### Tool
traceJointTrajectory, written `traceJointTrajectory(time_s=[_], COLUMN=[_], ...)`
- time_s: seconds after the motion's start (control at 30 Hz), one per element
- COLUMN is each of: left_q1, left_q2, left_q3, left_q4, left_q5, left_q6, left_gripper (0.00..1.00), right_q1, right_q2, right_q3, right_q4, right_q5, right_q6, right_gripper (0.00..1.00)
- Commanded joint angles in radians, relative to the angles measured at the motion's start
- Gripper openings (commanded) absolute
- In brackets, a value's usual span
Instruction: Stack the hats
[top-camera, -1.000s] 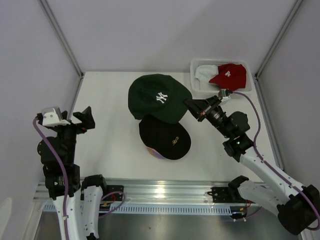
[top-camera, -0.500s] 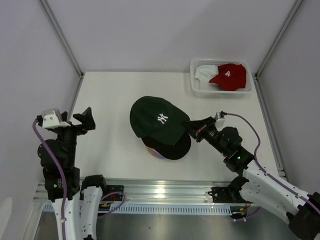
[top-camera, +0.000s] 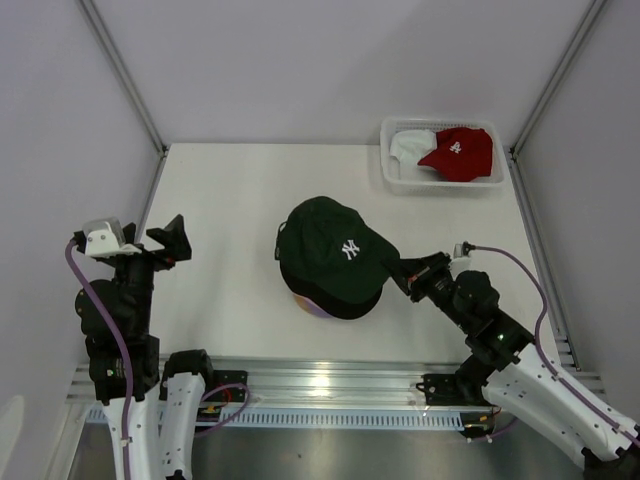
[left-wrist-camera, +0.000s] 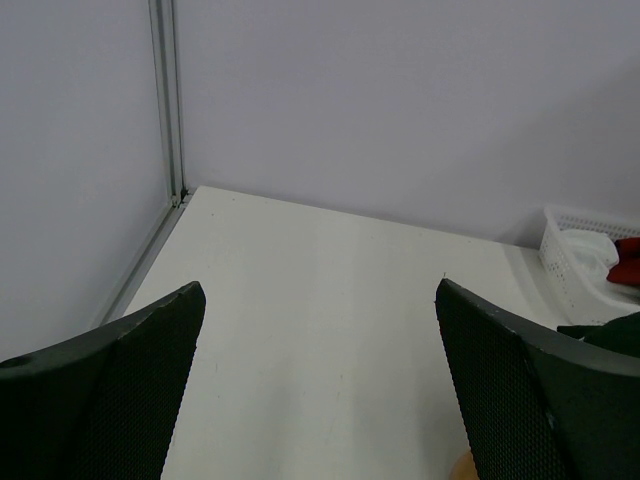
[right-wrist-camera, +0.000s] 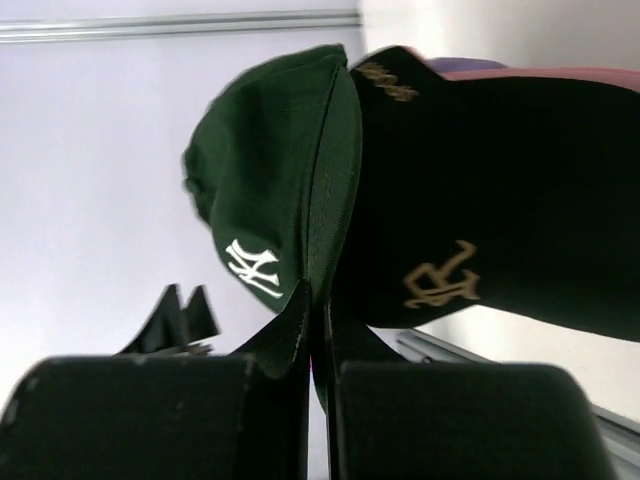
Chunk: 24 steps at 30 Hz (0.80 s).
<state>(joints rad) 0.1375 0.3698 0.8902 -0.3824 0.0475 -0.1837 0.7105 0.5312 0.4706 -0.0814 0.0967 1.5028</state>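
Your right fingers (top-camera: 405, 272) are pinched shut on the brim of the dark green cap (top-camera: 335, 255), which lies just ahead of them, over the black cap (top-camera: 345, 306). Your left fingers (top-camera: 170, 240) stand wide apart above the counter (top-camera: 220, 200), well away from both caps.

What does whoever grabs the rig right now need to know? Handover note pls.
Left end effector: open, empty, off to the left.
Right end effector: shut on the brim of the dark green cap.
That cap is over the black cap; something pink and purple peeks out beneath.
The red cap and white cap are in the basket.
Left: release green, add red and white.
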Motion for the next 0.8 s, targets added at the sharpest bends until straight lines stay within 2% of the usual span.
traceJointTrajectory(time_s=[0.0,0.17,0.37,0.43,0.53,0.67,0.7,0.77], left_q1=[-0.009,-0.009,-0.009,-0.007,-0.007,-0.007,-0.010,-0.024], left_q2=[0.001,0.004,0.015,0.020,0.041,0.135,0.203,0.270], left_q3=[0.003,0.004,0.004,0.004,-0.005,0.038,0.083,0.124], left_q4=[0.023,0.022,0.020,0.022,0.027,-0.041,-0.068,-0.114], left_q5=[0.014,0.017,0.040,0.051,0.101,0.198,0.218,0.258], left_q6=[-0.002,-0.002,-0.003,-0.007,-0.011,-0.037,-0.051,-0.066], left_gripper=[0.99,1.00,1.00,1.00,0.99,1.00,1.00,0.94], right_q1=[-0.009,-0.037,-0.150,-0.208,-0.252,-0.269,-0.273,-0.298], right_q2=[0.055,0.104,0.125,0.153,0.223,0.289,0.305,0.320], right_q3=[-0.039,-0.076,-0.118,-0.147,-0.213,-0.224,-0.228,-0.236], right_q4=[-0.087,-0.066,-0.041,-0.014,0.127,0.207,0.221,0.277], right_q5=[-0.008,-0.086,-0.227,-0.294,-0.371,-0.377,-0.396,-0.426], right_q6=[-0.064,-0.108,-0.256,-0.292,-0.334,-0.426,-0.450,-0.486], right_gripper=[0.00,0.00,0.00,0.00,0.00,0.00,0.00,0.00])
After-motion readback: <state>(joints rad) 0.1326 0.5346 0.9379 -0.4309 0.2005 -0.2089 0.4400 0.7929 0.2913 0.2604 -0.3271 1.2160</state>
